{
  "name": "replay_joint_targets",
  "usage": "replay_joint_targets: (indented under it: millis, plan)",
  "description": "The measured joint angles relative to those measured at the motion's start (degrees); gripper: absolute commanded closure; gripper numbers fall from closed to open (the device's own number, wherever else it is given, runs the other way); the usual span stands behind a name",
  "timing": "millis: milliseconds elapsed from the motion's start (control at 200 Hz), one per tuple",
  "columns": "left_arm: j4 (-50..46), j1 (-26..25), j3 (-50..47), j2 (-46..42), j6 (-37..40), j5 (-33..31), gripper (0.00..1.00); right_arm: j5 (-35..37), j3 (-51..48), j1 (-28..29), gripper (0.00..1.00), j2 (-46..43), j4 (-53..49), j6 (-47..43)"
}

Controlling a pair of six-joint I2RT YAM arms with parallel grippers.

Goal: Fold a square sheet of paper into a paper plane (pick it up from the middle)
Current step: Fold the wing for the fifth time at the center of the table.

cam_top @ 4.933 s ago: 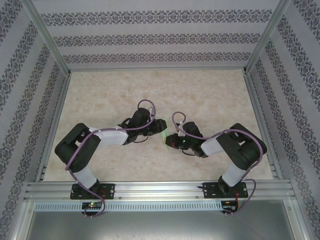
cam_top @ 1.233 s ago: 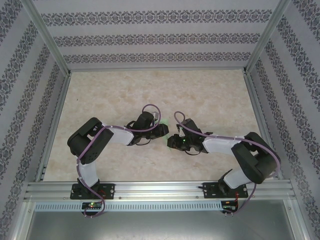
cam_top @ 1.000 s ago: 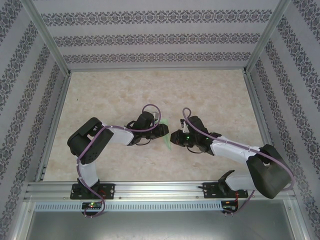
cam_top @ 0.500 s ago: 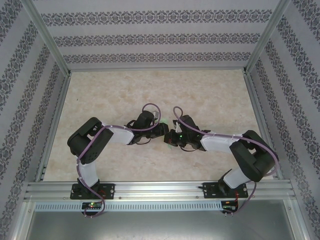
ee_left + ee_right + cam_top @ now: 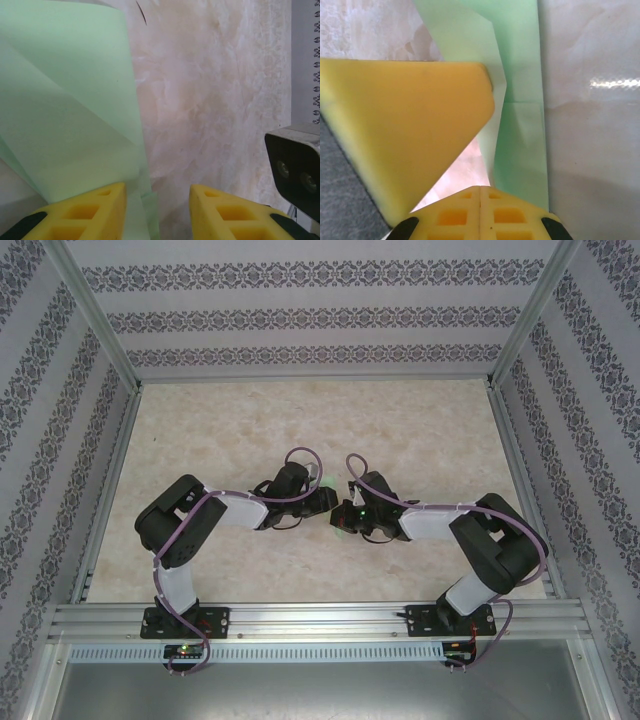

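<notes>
The pale green sheet of paper [image 5: 75, 115] is folded into overlapping layers and lies on the marble table between the two arms. Small bits of it [image 5: 340, 531] peek out in the top view. Its outline is mostly hidden, so I cannot tell whether it has a paper plane's shape. My left gripper [image 5: 157, 192] [image 5: 328, 502] is open, and a paper edge runs up between its yellow fingers, close to the left one. My right gripper [image 5: 480, 189] [image 5: 343, 518] is shut, tips at the paper's [image 5: 522, 100] near edge. The left gripper's finger [image 5: 410, 125] lies just ahead of it.
Both grippers meet nose to nose at mid-table. The right arm's wrist camera [image 5: 295, 165] sits close on the right of the left gripper. Aluminium frame rails [image 5: 100, 470] and patterned walls bound the marble tabletop [image 5: 400, 420].
The right arm has swung its elbow inward and its gripper has moved left up to the left gripper, closing fully. The left arm has stayed put.
</notes>
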Motion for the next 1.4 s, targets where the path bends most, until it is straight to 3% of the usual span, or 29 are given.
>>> replay_joint_targets:
  millis: [704,1034,1404]
  plan:
    - [-0.5,-0.1,0.9,1.0,0.0,1.3,0.61,1.1,-2.5,-1.2,0.97,-1.2,-2.6,-2.0]
    - [-0.8,-0.3,1.1,1.0,0.0,1.3,0.61,-0.5,-2.3,-1.1,0.95,-11.0,-5.7,-2.9]
    - [-0.8,-0.3,1.6,1.4,0.0,1.3,0.61,-2.7,-0.9,-1.0,0.95,-3.2,-5.1,-3.3]
